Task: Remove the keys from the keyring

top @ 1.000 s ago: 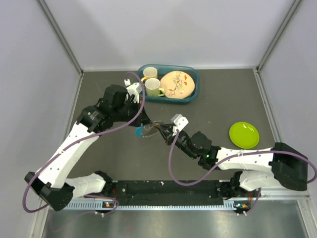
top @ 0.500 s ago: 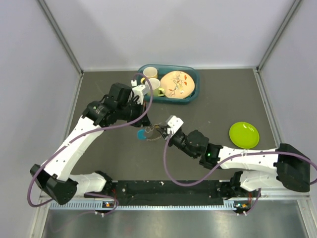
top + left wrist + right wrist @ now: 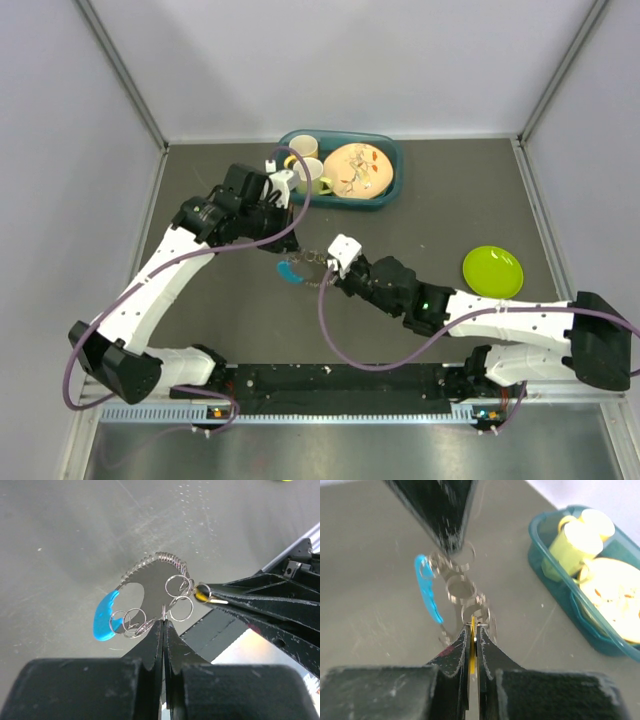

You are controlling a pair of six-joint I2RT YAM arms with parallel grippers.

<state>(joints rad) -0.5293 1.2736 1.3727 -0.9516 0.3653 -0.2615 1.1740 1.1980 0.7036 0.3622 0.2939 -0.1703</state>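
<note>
The keys hang between my two grippers well above the dark table. In the left wrist view, my left gripper [image 3: 164,622] is shut on a thin wire loop of the keyring [image 3: 181,608]. A teal-blue key head [image 3: 104,622] dangles to its left, and a broad, dark grey curved piece lies behind the loops. My right gripper [image 3: 473,629] is shut on the orange-yellow key head [image 3: 472,641], with the linked loops [image 3: 460,589] and the blue key head [image 3: 427,592] stretched beyond it. From above, the bunch [image 3: 293,272] sits between the left gripper [image 3: 300,254] and the right gripper [image 3: 324,263].
A teal tub [image 3: 392,188] at the back holds two pale yellow mugs [image 3: 310,175] and a patterned plate [image 3: 357,170]. A lime-green plate [image 3: 493,272] lies on the table at the right. Grey walls close in both sides.
The right arm has turned and come down a little. The left wrist has come down slightly. The bunch stays pinched between both grippers, its loops now pulled out in a line.
</note>
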